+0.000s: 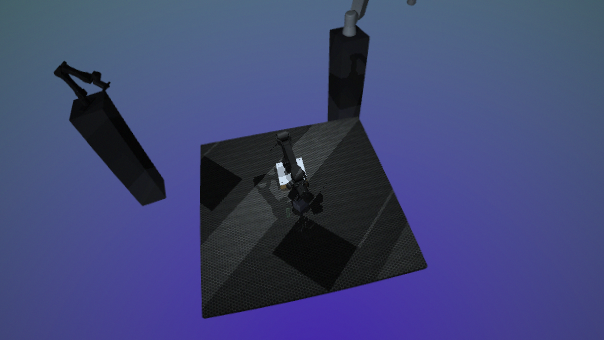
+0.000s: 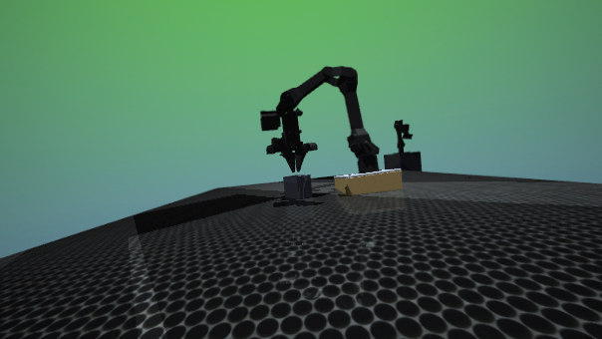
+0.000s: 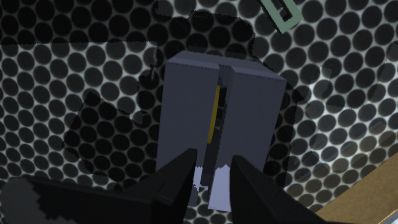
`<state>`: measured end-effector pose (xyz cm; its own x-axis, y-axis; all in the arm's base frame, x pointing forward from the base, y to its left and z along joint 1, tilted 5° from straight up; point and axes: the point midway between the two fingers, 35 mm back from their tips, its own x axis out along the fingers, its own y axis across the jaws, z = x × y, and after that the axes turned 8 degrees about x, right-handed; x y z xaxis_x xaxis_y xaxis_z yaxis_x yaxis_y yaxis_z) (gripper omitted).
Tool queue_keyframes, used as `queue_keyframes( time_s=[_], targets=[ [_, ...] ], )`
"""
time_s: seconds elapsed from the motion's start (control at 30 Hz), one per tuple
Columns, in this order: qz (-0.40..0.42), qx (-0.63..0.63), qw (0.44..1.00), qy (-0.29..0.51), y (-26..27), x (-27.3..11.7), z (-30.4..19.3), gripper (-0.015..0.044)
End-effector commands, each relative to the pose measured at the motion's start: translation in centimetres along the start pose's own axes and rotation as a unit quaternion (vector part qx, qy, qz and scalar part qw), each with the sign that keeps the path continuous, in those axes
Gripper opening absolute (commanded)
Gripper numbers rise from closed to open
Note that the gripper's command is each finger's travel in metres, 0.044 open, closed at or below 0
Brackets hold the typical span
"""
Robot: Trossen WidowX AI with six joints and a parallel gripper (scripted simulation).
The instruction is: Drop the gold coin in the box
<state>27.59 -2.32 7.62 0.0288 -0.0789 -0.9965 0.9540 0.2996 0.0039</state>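
The grey box [image 1: 300,205] [image 2: 297,187] [image 3: 187,110] stands on the dark mat below my gripper, its narrow slot running lengthwise in the wrist view. The gold coin [image 3: 214,115] shows in the wrist view as a thin edge-on strip within the slot, against its left side and clear of the fingers. How deep it sits is hard to tell. My gripper [image 2: 296,171] [image 3: 213,160] is slightly open, with nothing between its fingertips, just above the box lid. The green holder [image 3: 293,23] is at the top right of the wrist view, partly cut off, with no coin visible in it.
A tan block with a white top [image 1: 281,173] [image 2: 371,183] [image 3: 367,189] is by the arm's base, to the right of the box in the exterior view. Other arms on dark pedestals [image 1: 117,145] [image 1: 345,75] stand beyond the mat [image 1: 240,280].
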Motion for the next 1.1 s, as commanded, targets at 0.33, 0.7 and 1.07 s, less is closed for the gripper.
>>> queue_keyframes(
  time_s=[0.33, 0.7, 1.07],
  targets=[
    [0.000, 0.000, 1.000, 0.000, 0.0, -0.3, 0.0, 0.0213],
    [-0.004, -0.001, 1.000, 0.001, -0.2, -4.0, -0.1, 0.0440],
    [-0.007, -0.003, 1.000, 0.003, -0.5, -6.2, -0.2, 0.0440]
  ],
)
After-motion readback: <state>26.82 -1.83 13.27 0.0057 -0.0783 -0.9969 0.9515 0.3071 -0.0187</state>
